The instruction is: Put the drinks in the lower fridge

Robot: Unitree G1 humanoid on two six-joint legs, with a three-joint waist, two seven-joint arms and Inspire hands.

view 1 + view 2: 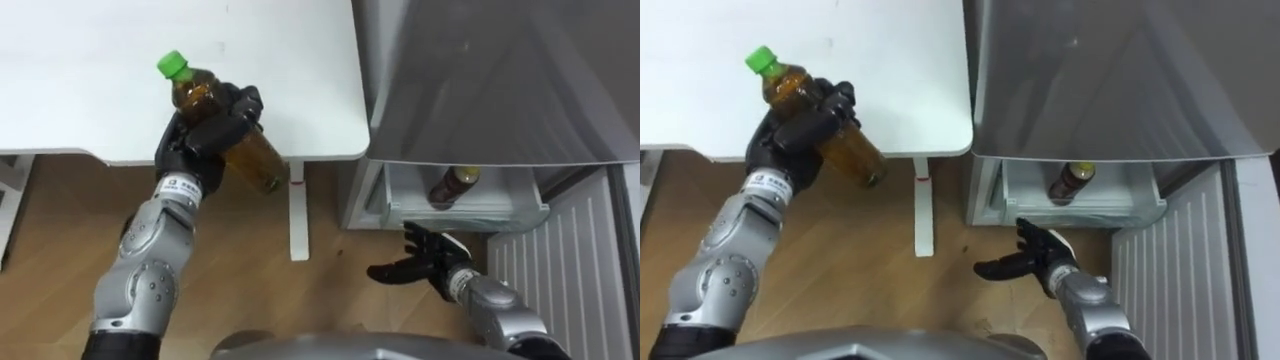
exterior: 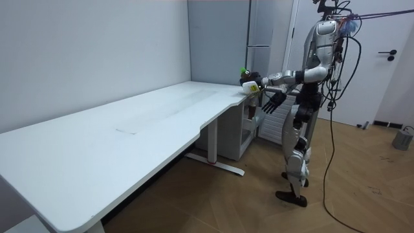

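Firmly the left hand curls around the green-capped bottle, upper left of the frame, tilted over the table edge.
Right hand, lower right, holds its fingers spread below the open fridge.

White desk, wood floor (brown), grey walls

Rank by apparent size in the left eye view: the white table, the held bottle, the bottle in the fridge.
1. white table
2. held bottle
3. fridge bottle: farther off and partly hidden, so it only looks smaller.
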